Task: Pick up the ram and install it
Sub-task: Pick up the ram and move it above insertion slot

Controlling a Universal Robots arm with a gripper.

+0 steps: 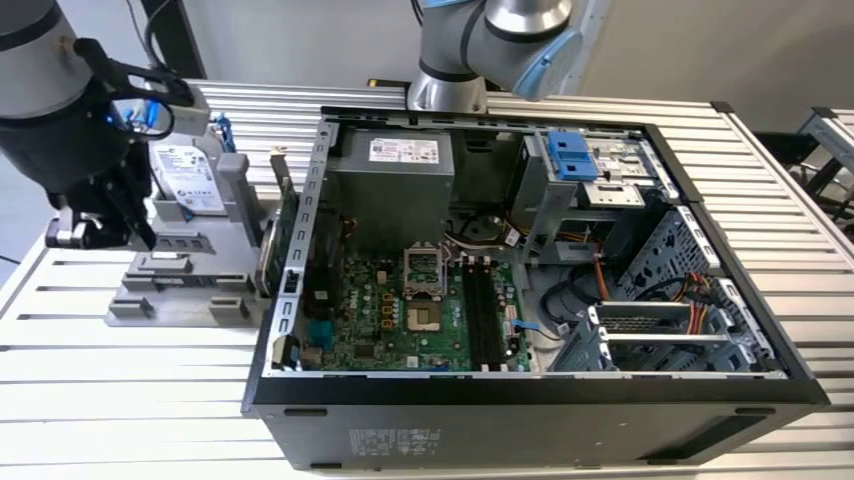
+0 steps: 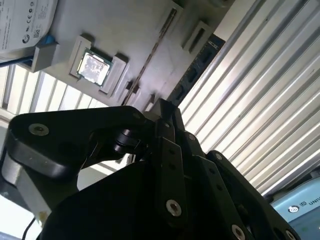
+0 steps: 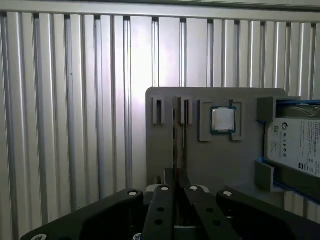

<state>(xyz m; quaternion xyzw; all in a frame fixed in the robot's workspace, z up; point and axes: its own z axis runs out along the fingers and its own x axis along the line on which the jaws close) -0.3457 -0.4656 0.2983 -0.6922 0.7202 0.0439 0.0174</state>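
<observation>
The ram (image 3: 175,135) shows as a thin dark strip seen edge-on, held in my gripper above the grey holder, where another stick stands in a groove; in the second wrist view the ram (image 2: 152,55) runs slantwise at the holder's edge. My gripper (image 3: 175,174) holds that strip by one end, its black fingers drawn together with no gap showing. In the exterior view my gripper (image 1: 140,240) is at the left, over the holder (image 1: 174,300). The motherboard's long black memory slots (image 1: 483,310) lie inside the open computer case (image 1: 534,400).
On the holder a square silver processor (image 3: 222,120) sits beside the other stick, and a hard drive (image 1: 187,180) with blue brackets stands at its far end. A dark board (image 1: 275,240) stands on edge between holder and case. The ribbed metal table (image 1: 134,400) carries everything.
</observation>
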